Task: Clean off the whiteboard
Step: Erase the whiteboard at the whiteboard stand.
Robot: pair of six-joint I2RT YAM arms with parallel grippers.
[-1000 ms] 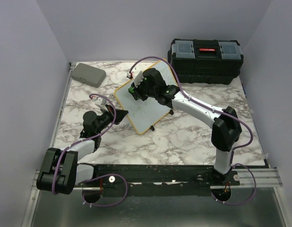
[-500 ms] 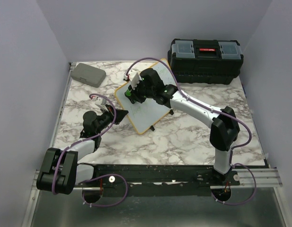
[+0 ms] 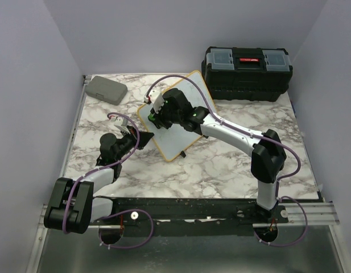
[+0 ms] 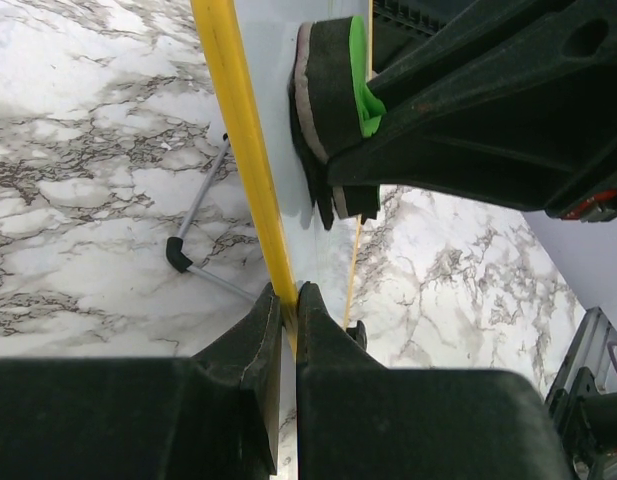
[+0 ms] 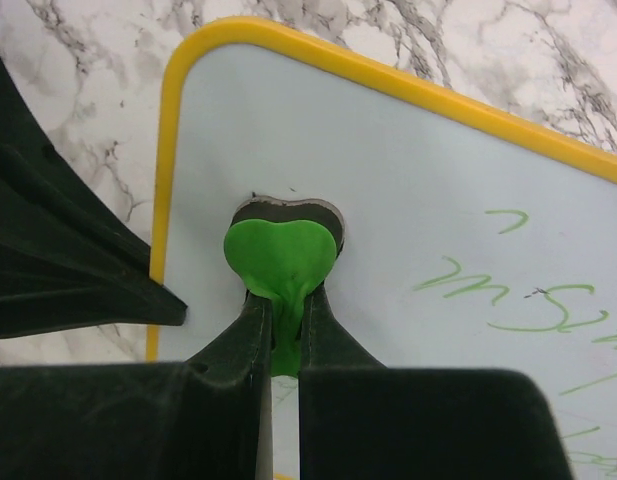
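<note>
On the left, the left pincer [image 4: 288, 297] is pinched tight on the yellow edge of the board [image 3: 174, 139], steadying it. The board sits about mid-bench [image 3: 232, 165] and seems propped at a tilt on its feet. Against its face, near a rounded corner, presses the eraser [image 5: 280, 245], a green heart-shaped grip on a felt pad. The right pincer [image 5: 283, 302] is closed snug on that grip. Around the eraser the surface looks clean, but green writing [image 5: 508, 298] remains further right. I'd say the wiping is partway, with a fair bit left.

Grey case [image 3: 106, 89], black toolbox [image 3: 247, 73], marble table [image 3: 221, 165]
</note>
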